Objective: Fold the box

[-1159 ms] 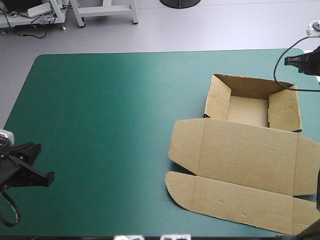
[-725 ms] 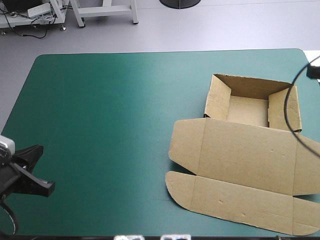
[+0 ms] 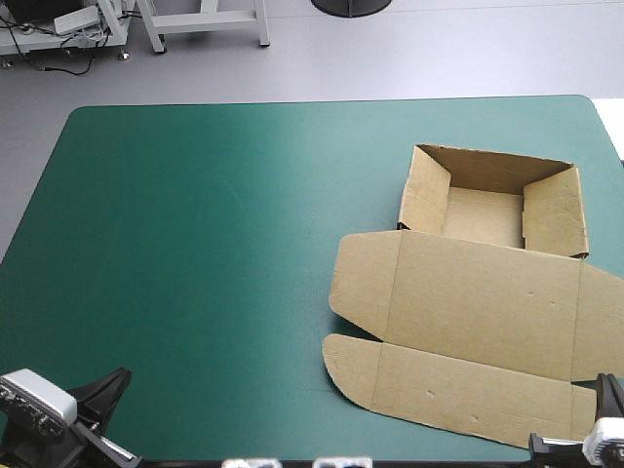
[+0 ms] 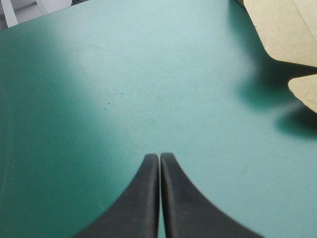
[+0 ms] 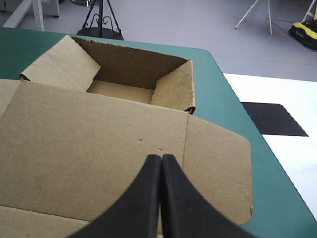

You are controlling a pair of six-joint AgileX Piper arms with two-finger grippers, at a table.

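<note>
Brown box (image 3: 478, 292) sits on R half of counter, on the teal-green cover (image 3: 214, 224), only part formed. Far part is an open tray (image 3: 483, 216) w/ four walls up. Near part is the lid (image 3: 483, 297), lying flat, joined to tray's near wall and reaching toward counter's near edge. Lid has a side flap (image 3: 363, 273) at each end, the L one rounded. Past a crease comes a front strip (image 3: 468, 395) w/ a rounded tab at its L end, and a narrow notch btwn that tab and the L flap. Box's R side runs close to counter's R edge. L jaws clenched, holding nothing: in L wrist view the two black fingers (image 4: 143, 208) meet in one pointed arch over bare cover. The box's rounded L flaps (image 4: 282, 25) lie ahead and off to one side, well apart from the tips. In high view the L arm (image 3: 102, 390) shows only at counter's near L corner, far from box. R jaws also clenched, nothing btwn them: in R wrist view the black fingers (image 5: 146, 203) press together in an arch over the flat lid (image 5: 89, 139). The tray (image 5: 124, 91) stands open ahead, floor and inner walls visible, w/ the R side flap (image 5: 218, 158) just beside the tips. Tips don't touch the board but hang well above it. In high view the R arm (image 3: 612, 390) barely shows at near R corner, by the strip's R end.
</note>
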